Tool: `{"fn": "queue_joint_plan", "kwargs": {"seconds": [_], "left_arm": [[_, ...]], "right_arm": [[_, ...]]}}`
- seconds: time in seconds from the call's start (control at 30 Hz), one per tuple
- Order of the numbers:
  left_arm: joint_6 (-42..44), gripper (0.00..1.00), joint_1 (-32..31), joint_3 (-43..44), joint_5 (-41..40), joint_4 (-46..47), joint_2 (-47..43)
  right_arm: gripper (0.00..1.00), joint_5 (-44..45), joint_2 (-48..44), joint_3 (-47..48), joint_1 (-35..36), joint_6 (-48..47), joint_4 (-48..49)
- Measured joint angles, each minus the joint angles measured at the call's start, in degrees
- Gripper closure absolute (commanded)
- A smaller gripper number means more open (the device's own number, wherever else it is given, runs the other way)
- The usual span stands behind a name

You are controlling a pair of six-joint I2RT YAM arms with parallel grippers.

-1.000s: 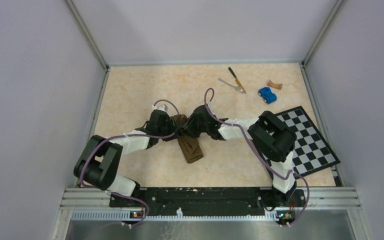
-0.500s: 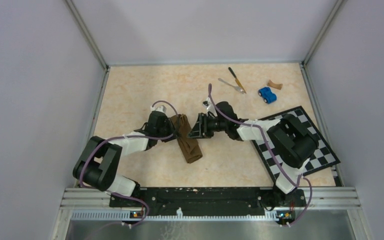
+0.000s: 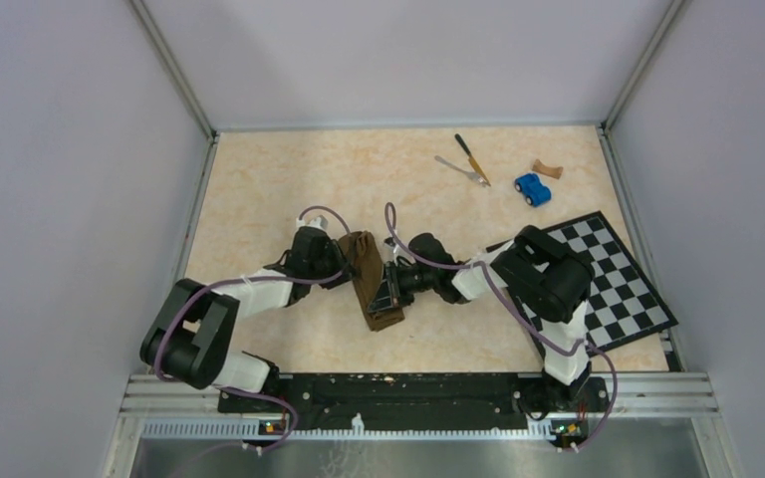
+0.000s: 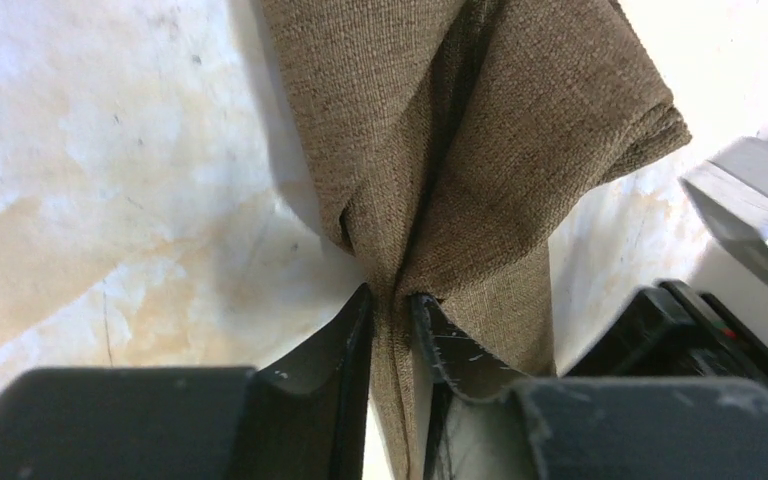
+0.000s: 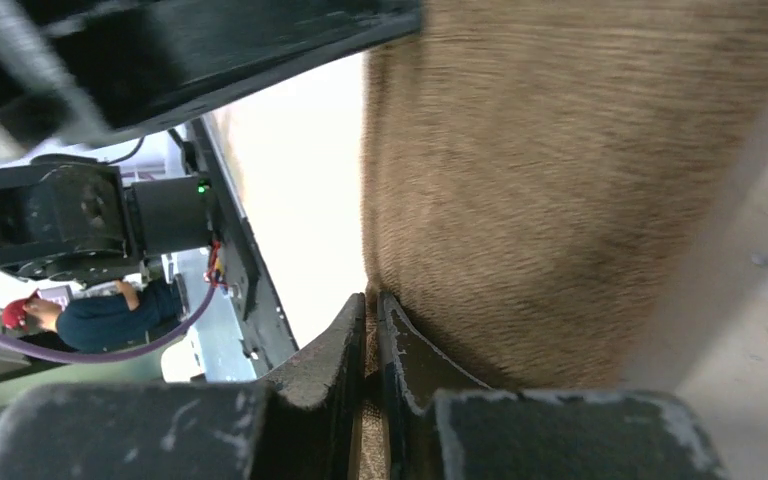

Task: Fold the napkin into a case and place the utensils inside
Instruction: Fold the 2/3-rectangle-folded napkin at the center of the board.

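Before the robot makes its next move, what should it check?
1. Grip of left tool on napkin: ok.
2. Grip of right tool on napkin: ok.
3. Napkin folded long and narrow: ok.
4. Napkin lying flat: not ok, it bunches at the left tool.
5. Pocket open for utensils: cannot tell.
6. Knife and fork inside: not ok, both lie uncovered at the far side.

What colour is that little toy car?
The small toy car is blue, clearest in the top view.
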Motion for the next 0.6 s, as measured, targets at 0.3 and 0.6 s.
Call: {"fn": "queue_joint_plan", "kwargs": {"seconds": [0.3, 0.6], "left_arm": [[1.4, 0.21, 0.0, -1.3, -0.5, -8.3, -9.6], [6.6, 0.12, -1.9, 12.0, -6.8, -17.3, -7.6]], "right_arm": [[0.98, 0.0, 1.7, -1.4, 0.1, 0.2, 2.9], [1.0, 0.2, 1.7, -1.8, 0.1, 0.0, 3.5]]}}
